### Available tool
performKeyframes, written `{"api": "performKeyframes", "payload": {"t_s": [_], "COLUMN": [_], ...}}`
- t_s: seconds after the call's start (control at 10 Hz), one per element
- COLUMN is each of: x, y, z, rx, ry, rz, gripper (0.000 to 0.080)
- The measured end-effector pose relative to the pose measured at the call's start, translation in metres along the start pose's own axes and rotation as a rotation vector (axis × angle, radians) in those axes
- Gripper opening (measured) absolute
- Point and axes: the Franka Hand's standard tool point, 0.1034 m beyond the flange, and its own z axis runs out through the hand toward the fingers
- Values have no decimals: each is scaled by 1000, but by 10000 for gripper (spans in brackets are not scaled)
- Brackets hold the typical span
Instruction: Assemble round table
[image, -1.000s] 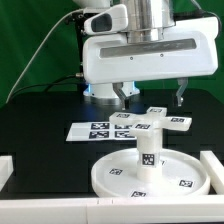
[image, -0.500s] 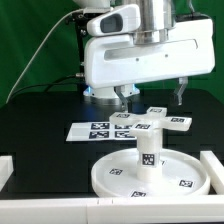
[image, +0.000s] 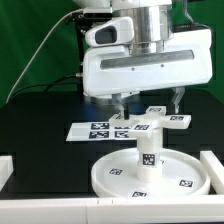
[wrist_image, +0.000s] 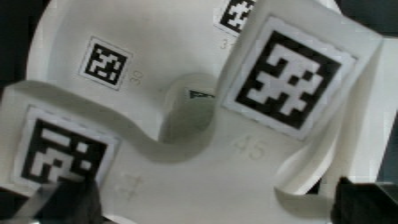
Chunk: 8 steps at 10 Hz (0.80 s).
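The gripper (image: 148, 100) is hovering, jaws open and empty, over the cross-shaped base (image: 160, 123) at centre right. The leg (image: 147, 150) is standing in the round disc (image: 120, 170); next comes closing on the base

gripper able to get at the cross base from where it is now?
Probably yes. The gripper hangs right above the cross-shaped base, which sits on the leg standing in the round disc. Nothing lies between them, and the jaws look open.

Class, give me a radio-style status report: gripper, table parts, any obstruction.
Gripper open, above cross-shaped base. Leg upright on round disc, base on top. Marker board behind, not blocking.
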Motion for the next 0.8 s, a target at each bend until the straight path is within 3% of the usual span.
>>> {"api": "performKeyframes", "payload": {"t_s": [0.2, 0.8], "x": [2, 4], "y": [-1, -5], "z": [0, 1], "rx": [-24, -44], "ry": [22, 21], "rz": [-56, -176], "gripper": [649, 649]}}
